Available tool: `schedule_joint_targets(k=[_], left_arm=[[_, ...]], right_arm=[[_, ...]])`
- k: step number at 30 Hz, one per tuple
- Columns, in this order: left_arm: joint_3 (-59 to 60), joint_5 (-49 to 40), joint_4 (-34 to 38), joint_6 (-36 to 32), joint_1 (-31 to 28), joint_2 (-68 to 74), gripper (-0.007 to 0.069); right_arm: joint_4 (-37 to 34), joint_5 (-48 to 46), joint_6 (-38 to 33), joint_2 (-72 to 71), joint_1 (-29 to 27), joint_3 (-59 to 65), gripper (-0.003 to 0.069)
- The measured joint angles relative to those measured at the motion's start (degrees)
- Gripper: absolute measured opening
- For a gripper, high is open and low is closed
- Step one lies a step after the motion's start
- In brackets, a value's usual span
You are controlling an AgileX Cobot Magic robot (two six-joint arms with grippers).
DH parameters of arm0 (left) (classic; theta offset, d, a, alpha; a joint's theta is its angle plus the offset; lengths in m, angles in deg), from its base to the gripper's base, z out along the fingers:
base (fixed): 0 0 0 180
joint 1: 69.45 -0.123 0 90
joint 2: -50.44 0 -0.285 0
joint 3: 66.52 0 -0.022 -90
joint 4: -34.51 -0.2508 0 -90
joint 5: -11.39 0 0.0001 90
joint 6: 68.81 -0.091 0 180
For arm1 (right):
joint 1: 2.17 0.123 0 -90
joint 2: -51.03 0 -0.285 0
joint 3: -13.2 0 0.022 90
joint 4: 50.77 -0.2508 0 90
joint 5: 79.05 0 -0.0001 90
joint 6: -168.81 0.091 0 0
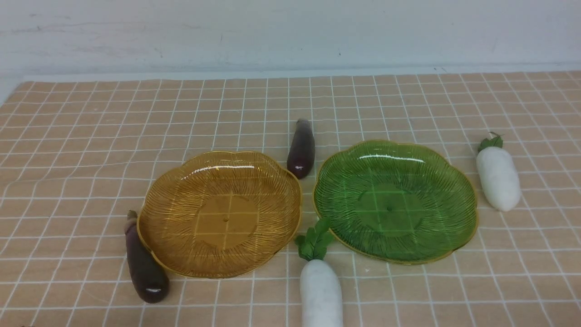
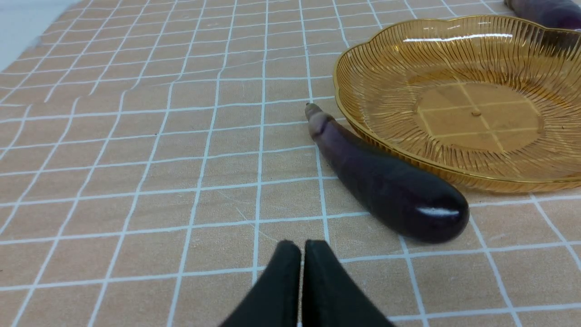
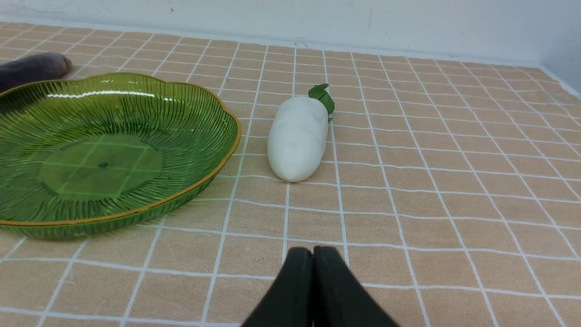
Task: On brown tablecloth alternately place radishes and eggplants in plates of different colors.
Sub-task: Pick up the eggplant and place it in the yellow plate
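Observation:
On the brown tablecloth [image 1: 91,150] an amber plate [image 1: 172,200] and a green plate [image 1: 345,181] lie side by side, both holding nothing. One eggplant [image 1: 145,265] rests against the amber plate's left rim, and a second eggplant [image 1: 301,148] lies behind the gap between the plates. A white radish [image 1: 320,290] lies in front of that gap, and another radish [image 1: 498,177] lies right of the green plate. My left gripper [image 2: 302,245] is shut, short of the near eggplant [image 2: 386,186]. My right gripper [image 3: 313,250] is shut, short of the radish [image 3: 298,138]. Neither gripper shows in the front view.
A pale wall [image 1: 290,32] runs behind the table's far edge. The cloth's left edge shows at the far left [image 1: 13,91]. Open cloth lies left of the amber plate [image 2: 454,50] and right of the green plate [image 3: 45,113].

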State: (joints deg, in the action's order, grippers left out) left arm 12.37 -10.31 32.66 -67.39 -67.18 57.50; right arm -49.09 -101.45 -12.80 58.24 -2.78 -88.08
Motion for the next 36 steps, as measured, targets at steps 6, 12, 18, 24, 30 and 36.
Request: schedule_joint_targets(k=[6, 12, 18, 24, 30, 36], left_arm=[[0.11, 3.46, 3.23, 3.68, 0.00, 0.00, -0.0003], [0.11, 13.41, 18.07, 13.83, 0.00, 0.00, -0.0003], [0.11, 19.96, 20.84, 14.76, 0.00, 0.00, -0.0003], [-0.16, 33.19, 21.18, 15.01, 0.00, 0.00, -0.0003], [-10.40, 23.46, 20.69, 13.72, 0.00, 1.93, -0.0003], [-27.83, -6.41, 15.04, 9.28, 0.00, 16.84, -0.0003]], right_arm=[[0.00, 0.00, 0.00, 0.00, 0.00, 0.00, -0.0015], [0.00, 0.00, 0.00, 0.00, 0.00, 0.00, -0.0015], [0.00, 0.00, 0.00, 0.00, 0.00, 0.00, -0.0015], [0.00, 0.00, -0.26, 0.00, 0.00, 0.00, -0.0015], [-5.62, 3.08, 1.61, 0.00, 0.00, 0.16, -0.0015], [-19.91, 13.13, 8.90, 0.00, 0.00, 0.27, -0.0015]])
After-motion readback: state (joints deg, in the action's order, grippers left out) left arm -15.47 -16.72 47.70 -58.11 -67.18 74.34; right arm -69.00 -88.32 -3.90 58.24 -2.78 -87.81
